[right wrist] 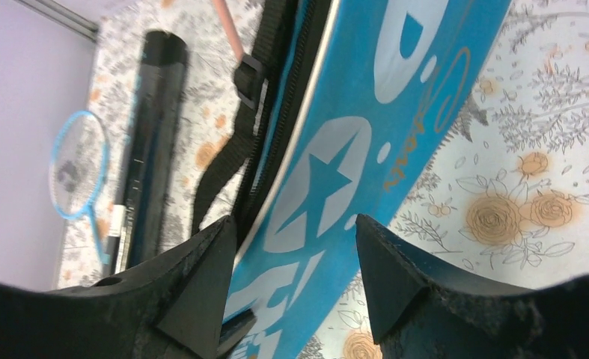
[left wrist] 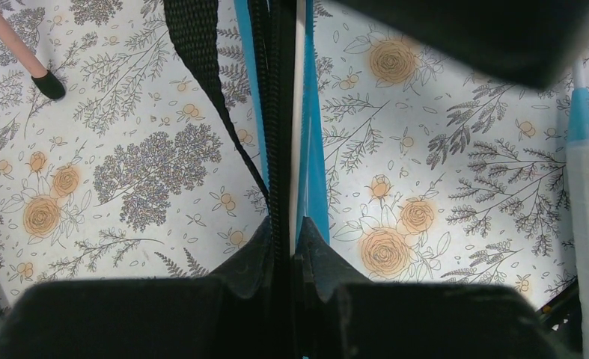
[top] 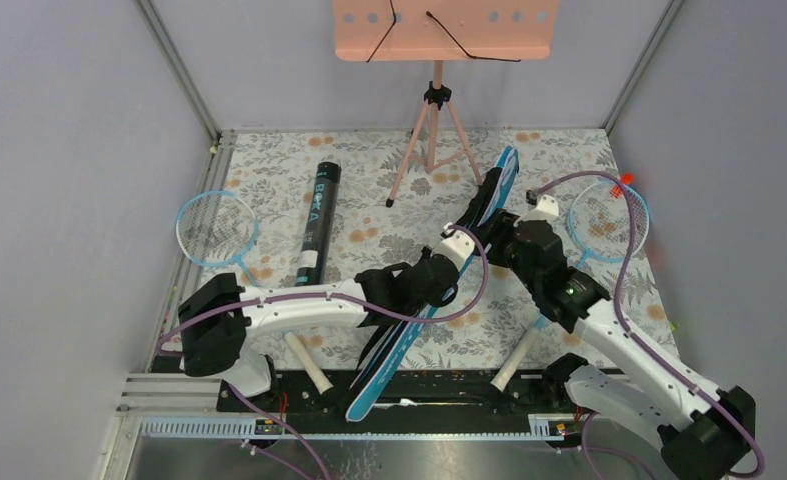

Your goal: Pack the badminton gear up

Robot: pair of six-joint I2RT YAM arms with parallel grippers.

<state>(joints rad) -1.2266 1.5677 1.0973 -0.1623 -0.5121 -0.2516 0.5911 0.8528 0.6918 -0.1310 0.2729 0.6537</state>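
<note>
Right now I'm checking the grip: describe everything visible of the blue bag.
The blue bag is a long fabric cover with white lettering, a star, a black zip and a buckled black strap. It stands on edge, diagonal over the table. The left end effector pinches its zip edge, and the right end effector straddles it, open.

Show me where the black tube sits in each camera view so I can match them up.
Top external: black tube lies left of centre, beside a racket.
Left wrist: not in it.
Right wrist: upper left, running top to bottom.
Shared landmark: the blue bag, seen in all three.
</note>
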